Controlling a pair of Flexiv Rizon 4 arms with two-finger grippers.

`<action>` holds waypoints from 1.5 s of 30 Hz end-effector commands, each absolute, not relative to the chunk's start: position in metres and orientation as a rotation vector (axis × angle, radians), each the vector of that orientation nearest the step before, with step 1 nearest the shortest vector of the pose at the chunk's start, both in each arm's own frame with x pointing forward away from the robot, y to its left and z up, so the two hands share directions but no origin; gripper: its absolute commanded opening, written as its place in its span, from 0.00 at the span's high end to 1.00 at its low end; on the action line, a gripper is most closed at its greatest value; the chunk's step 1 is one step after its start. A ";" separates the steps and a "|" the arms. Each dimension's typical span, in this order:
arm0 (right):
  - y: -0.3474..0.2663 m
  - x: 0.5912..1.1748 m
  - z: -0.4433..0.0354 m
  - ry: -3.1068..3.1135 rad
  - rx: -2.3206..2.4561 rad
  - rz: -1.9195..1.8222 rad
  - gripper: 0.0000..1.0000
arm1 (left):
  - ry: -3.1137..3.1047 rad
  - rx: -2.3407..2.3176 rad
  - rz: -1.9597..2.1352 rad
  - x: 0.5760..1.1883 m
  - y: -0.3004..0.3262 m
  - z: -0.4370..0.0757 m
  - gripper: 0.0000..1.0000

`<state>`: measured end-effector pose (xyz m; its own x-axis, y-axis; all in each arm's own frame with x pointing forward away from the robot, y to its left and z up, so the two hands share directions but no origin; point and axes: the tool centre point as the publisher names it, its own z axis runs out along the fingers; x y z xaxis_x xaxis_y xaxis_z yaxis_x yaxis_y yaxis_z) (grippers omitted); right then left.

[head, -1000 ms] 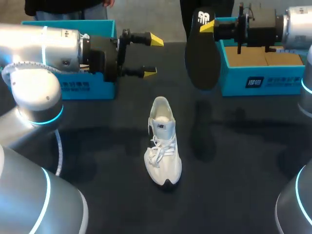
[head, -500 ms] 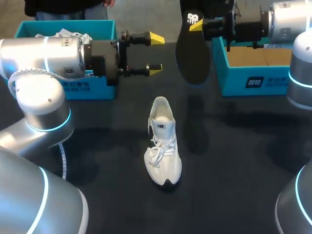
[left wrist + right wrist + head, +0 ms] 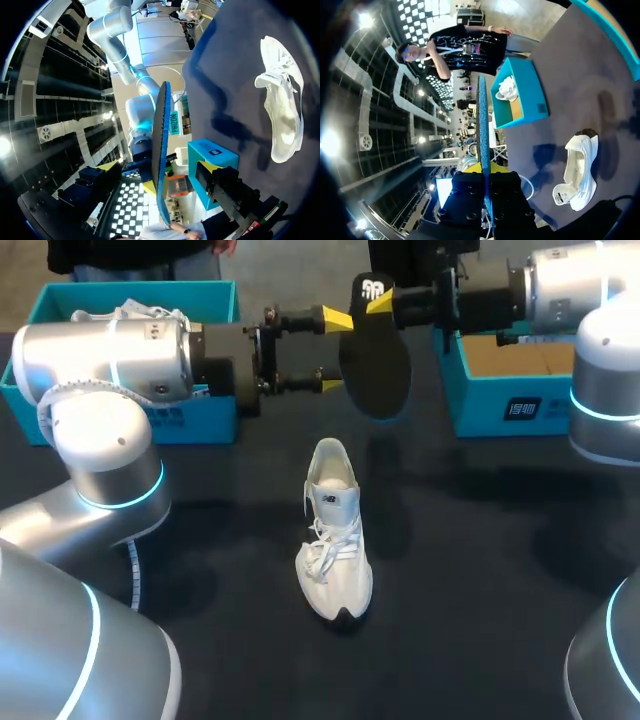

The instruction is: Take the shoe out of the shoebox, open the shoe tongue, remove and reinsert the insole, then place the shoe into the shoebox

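Right end effector [image 3: 378, 302] clenched on one end of the black flat insole [image 3: 377, 375]; left end effector [image 3: 335, 352] released, just beside it. Letting go before the left one grips would likely drop the insole.

The head view looks down from above and behind onto the dark surface [image 3: 480, 560]. The white shoe [image 3: 335, 540] lies at frame centre, the left arm [image 3: 100, 360] comes in at upper left, and the right arm [image 3: 580, 280] at upper right. The two wrist cameras face each other across the surface, each close to the black insole [image 3: 375, 365] and edge-on to it. All three views share the shoe and insole.
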<state>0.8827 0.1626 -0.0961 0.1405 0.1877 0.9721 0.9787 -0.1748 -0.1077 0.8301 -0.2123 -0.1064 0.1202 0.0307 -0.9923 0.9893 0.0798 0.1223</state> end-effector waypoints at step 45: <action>0.134 0.838 -0.092 -1.204 -1.581 -1.225 0.00 | 1.105 1.177 -1.143 0.824 -0.221 -0.110 1.00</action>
<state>0.8520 0.1500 -0.0986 0.0812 0.2022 0.9760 0.9718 -0.2337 -0.0325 0.8250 -0.2258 -0.1120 0.0963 -0.0670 -0.9931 0.9947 0.0431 0.0936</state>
